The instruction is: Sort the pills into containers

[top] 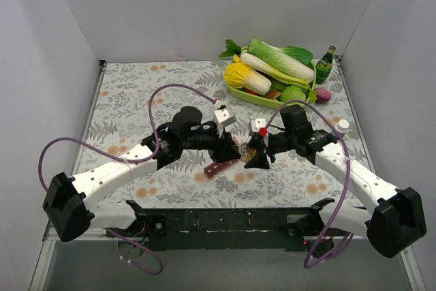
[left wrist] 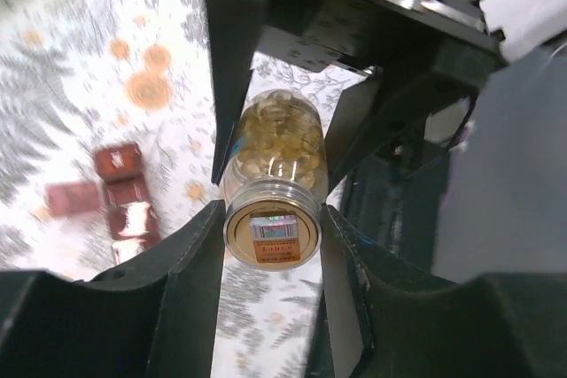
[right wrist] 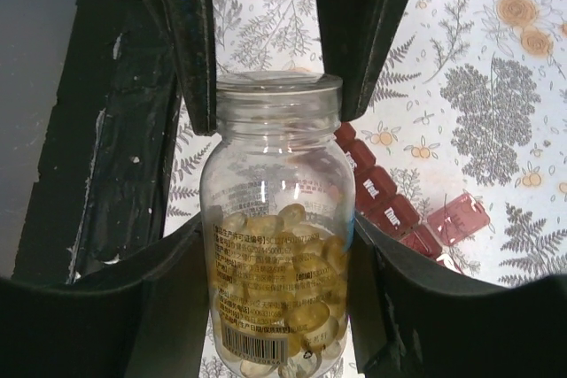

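A clear bottle [right wrist: 275, 245] partly filled with yellow softgel pills hangs well above the table between both arms. My right gripper [right wrist: 276, 227] is shut on the bottle's body. My left gripper [left wrist: 270, 236] is shut on the bottle's lid [left wrist: 270, 235], and its fingers [right wrist: 199, 42] show at the top of the right wrist view, pressed against the lid. The containers, a dark red pill-organizer strip [top: 221, 167], lie on the table under and beside the bottle [left wrist: 270, 157]. In the right wrist view the strip [right wrist: 390, 205] has one lid [right wrist: 456, 219] flipped open.
A green tray [top: 262, 98] piled with vegetables sits at the back right, with a green bottle [top: 325, 65] and a purple vegetable [top: 323, 94] next to it. A small white cap [top: 343, 125] lies near the right edge. White walls enclose the table.
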Tool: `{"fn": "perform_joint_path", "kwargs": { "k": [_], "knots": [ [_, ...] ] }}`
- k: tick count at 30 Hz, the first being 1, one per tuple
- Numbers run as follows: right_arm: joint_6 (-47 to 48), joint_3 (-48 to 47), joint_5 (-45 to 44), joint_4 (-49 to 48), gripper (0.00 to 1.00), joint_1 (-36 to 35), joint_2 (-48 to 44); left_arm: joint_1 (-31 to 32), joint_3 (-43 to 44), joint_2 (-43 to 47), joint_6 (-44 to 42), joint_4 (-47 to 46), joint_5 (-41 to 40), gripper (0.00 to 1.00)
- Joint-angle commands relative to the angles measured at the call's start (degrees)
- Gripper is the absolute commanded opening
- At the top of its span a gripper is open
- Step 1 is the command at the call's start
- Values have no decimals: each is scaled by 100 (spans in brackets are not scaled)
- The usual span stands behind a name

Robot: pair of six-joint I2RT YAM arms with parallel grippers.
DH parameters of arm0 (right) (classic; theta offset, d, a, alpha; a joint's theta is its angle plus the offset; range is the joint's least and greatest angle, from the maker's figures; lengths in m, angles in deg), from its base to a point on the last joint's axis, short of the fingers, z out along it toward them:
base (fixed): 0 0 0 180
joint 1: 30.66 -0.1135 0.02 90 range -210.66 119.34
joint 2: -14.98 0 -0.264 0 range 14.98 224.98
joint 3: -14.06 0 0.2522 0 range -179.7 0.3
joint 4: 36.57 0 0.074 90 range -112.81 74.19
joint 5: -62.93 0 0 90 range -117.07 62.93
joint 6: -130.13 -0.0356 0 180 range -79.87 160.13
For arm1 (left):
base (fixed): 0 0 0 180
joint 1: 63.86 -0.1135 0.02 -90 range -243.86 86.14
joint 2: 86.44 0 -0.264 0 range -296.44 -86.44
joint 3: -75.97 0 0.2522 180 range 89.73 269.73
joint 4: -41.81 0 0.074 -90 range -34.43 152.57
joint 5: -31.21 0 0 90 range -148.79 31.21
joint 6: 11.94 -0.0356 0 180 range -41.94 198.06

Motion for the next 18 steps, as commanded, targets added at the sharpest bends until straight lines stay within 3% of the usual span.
{"fn": "perform_joint_path", "kwargs": {
  "k": [1, 2, 6, 11, 18],
  "knots": [
    [-136, 80, -356, -299, 2, -11, -167, -62, 322, -242, 2653, 455, -244, 0],
    [-145, 89, -400, -309, 2, -20, -184, -80, 217, -233, 3781, 290, -148, 0],
    [-189, 159, -541, -405, 2, -20, -246, -124, -460, 170, 6266, -475, -331, 0],
    [-206, 133, -524, -405, 2, -11, -202, -142, -304, 522, 7394, 85, -1043, 0],
    [-206, 142, -480, -396, 2, -11, -211, -238, -153, 523, 7624, 200, -921, 0]
  ]
}}
